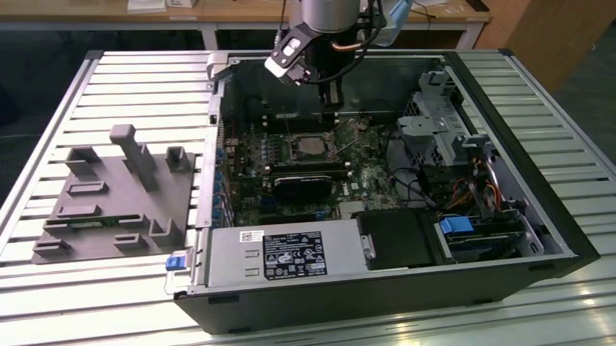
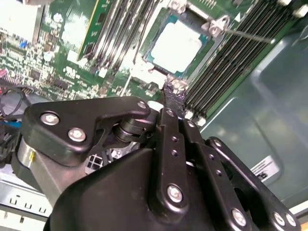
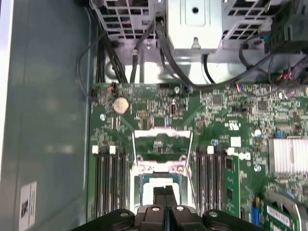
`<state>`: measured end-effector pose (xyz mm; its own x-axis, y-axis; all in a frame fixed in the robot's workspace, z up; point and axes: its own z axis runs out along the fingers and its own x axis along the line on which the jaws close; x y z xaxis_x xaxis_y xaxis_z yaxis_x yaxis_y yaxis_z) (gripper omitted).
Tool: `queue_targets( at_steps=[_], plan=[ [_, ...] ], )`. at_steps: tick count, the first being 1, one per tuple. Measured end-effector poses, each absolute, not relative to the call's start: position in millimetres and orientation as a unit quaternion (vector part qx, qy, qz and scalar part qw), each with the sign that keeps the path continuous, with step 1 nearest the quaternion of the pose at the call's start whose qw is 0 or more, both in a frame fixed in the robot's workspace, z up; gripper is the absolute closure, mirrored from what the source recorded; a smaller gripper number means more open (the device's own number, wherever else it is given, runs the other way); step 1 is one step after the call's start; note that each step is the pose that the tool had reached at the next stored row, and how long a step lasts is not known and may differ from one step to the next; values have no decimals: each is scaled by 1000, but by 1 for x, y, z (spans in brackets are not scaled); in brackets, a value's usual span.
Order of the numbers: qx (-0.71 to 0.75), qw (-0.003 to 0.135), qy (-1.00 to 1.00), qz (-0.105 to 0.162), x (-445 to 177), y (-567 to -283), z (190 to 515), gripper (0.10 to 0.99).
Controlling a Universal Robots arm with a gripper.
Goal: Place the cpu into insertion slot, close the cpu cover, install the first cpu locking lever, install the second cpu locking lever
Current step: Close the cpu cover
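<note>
Now your cpu sits in the slot, but the cover is flipped open, both levers are loose, and your gripper hangs just above the slot, fingers pressed together.

- Open computer case lies on the slatted desk.
- Grey holder block at 9 o'clock from the case.
- Silver power supply at 6 o'clock inside it.
</note>
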<state>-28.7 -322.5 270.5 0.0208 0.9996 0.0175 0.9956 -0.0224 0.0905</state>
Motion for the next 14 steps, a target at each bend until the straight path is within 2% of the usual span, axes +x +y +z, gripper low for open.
queue_targets(
  at_steps=[14],
  plan=[
    [714, 22, 699, 33, 18, -323, 270, 984]
  ],
)
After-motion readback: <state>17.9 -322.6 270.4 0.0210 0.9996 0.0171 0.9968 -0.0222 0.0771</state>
